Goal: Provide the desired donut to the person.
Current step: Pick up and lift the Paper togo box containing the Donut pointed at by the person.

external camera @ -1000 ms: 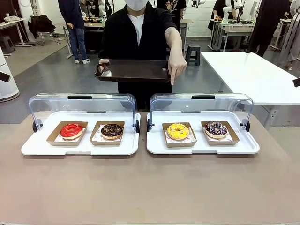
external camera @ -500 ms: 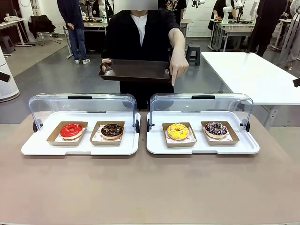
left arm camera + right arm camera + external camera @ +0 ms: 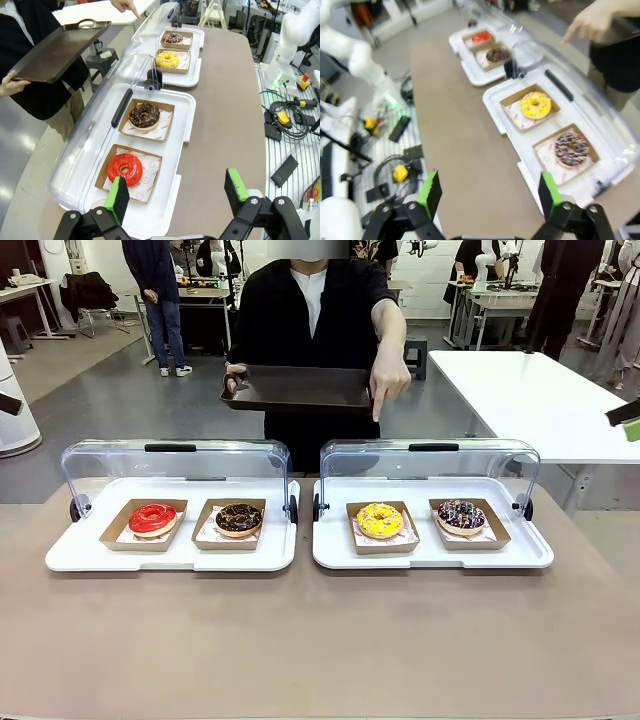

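The person stands at the far side holding a dark tray in one hand. The other hand points a finger down over the right case, roughly above the yellow donut. Beside it lies a sprinkled chocolate donut. The left case holds a red donut and a chocolate donut. My left gripper hovers open above the table's end near the red donut. My right gripper is open too, high above the table near the sprinkled donut; one of its fingertips shows at the right edge.
Each donut sits in a brown paper tray on a white base, with clear lids folded back toward the person. Another white table stands at the back right. Cables and boxes lie beside the table.
The person and the tray have shifted a little to the right, still pointing. My right gripper's finger has come further into the front view at the right edge.
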Controlling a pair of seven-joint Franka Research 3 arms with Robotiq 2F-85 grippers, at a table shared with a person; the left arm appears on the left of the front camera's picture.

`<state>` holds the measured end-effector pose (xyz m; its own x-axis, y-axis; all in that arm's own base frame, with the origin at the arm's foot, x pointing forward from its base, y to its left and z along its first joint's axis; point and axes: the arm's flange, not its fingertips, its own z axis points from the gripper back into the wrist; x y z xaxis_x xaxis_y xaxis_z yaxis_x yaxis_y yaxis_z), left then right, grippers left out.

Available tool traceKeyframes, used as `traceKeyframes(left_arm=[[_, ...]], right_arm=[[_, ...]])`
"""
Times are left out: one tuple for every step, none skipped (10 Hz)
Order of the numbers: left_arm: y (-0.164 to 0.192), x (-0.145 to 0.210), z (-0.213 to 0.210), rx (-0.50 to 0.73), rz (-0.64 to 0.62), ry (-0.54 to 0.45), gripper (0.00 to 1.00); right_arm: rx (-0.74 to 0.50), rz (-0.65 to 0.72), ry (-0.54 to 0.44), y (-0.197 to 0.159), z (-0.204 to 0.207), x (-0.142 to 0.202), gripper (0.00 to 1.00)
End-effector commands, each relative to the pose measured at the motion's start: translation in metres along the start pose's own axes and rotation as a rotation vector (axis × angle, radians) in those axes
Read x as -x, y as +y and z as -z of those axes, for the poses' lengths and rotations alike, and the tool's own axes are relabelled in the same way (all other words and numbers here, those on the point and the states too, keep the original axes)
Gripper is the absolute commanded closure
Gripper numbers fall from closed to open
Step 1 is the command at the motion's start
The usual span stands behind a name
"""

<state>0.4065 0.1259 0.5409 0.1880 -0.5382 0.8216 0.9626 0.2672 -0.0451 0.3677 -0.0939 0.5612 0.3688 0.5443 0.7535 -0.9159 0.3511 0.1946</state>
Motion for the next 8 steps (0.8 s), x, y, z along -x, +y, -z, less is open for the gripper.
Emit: traceKeyframes(left_arm=[[0.001, 0.0, -0.001, 0.001, 0.008, -0.018, 0.0], [0.001, 0.0, -0.001, 0.001, 0.008, -0.018, 0.0], [0.001, 0.0, -0.001, 0.001, 0.008, -0.018, 0.0], [0.001, 0.0, -0.001, 0.001, 0.008, -0.018, 0.0], [0.001, 0.0, -0.001, 0.001, 0.008, -0.018, 0.0], [0.001, 0.0, -0.001, 0.001, 0.008, -0.018, 0.0], [0.001, 0.0, -0.001, 0.001, 0.008, -0.018, 0.0], [0.001, 0.0, -0.001, 0.001, 0.008, -0.018, 0.0]], right_arm=[[-0.025, -0.027, 0.222, 0.007, 0.042, -0.047, 0.0], [-0.032, -0.049, 0.311, 0.01, 0.066, -0.063, 0.0], [-0.044, -0.083, 0.392, 0.014, 0.093, -0.075, 0.0], [-0.059, -0.11, 0.497, 0.02, 0.122, -0.083, 0.0], [-0.053, -0.152, 0.602, 0.026, 0.151, -0.085, 0.0], [-0.046, -0.192, 0.689, 0.033, 0.18, -0.085, 0.0], [-0.043, -0.216, 0.739, 0.038, 0.202, -0.081, 0.0], [-0.046, -0.225, 0.774, 0.041, 0.218, -0.076, 0.0]])
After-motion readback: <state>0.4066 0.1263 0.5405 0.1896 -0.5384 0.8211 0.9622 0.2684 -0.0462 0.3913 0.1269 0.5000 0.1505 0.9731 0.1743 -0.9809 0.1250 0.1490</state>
